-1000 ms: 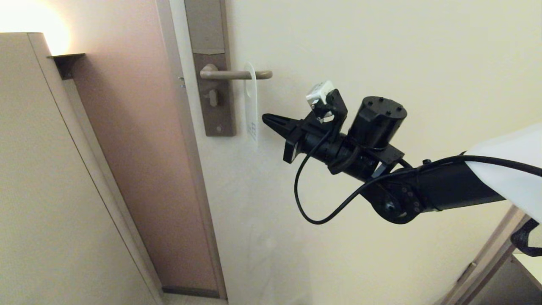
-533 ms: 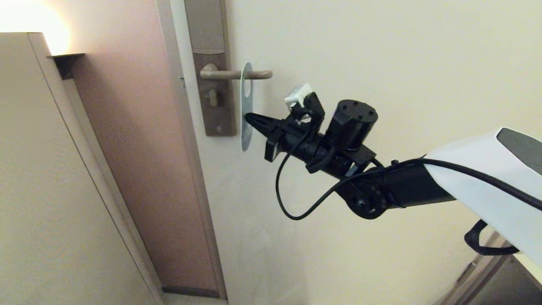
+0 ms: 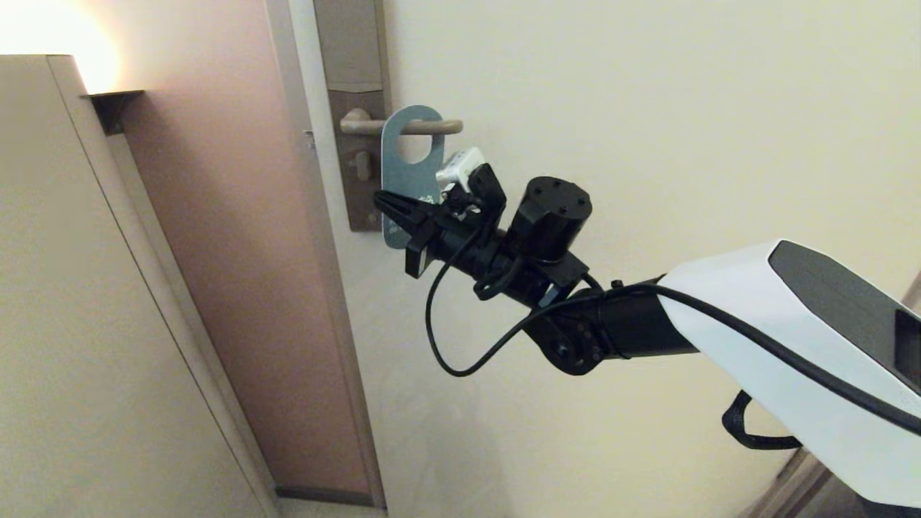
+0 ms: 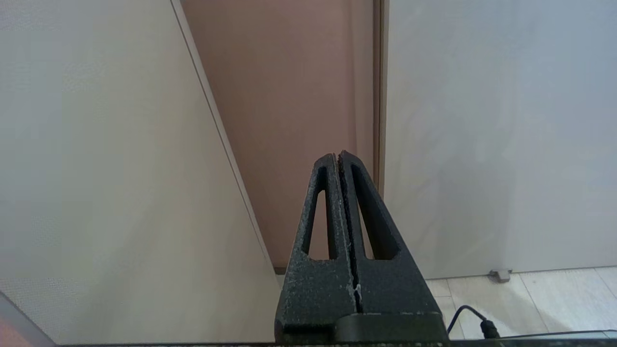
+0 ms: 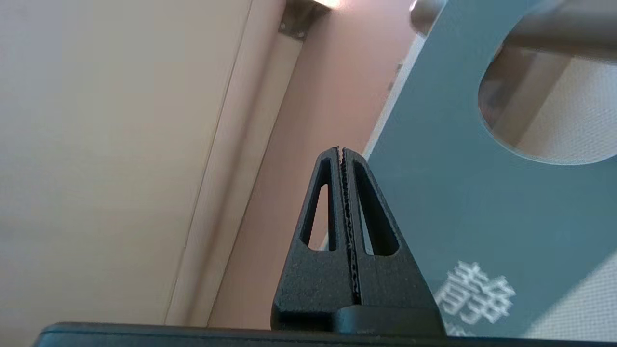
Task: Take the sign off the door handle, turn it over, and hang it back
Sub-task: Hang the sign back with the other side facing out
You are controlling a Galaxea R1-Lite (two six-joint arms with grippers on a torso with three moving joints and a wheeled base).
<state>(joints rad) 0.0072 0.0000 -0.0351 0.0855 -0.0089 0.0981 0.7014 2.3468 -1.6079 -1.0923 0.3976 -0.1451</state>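
Flat teal-blue round-ended sign [image 3: 403, 188] hangs on the slim bronze-grey lever door handle [image 3: 403, 127]; my right gripper [image 3: 382, 202], jaws pressed together, nudges beside it. I should open before grasping its lower edge.

Right arm [image 3: 777, 338]: white shell, dark panel, black wrist joint with screws.
Cable [image 3: 460, 338]: black, looping loose.
Fingers [image 5: 371, 226]: black, tapered, slotted, serrated inner edges.
Wrist camera [image 3: 460, 167]: small white block.
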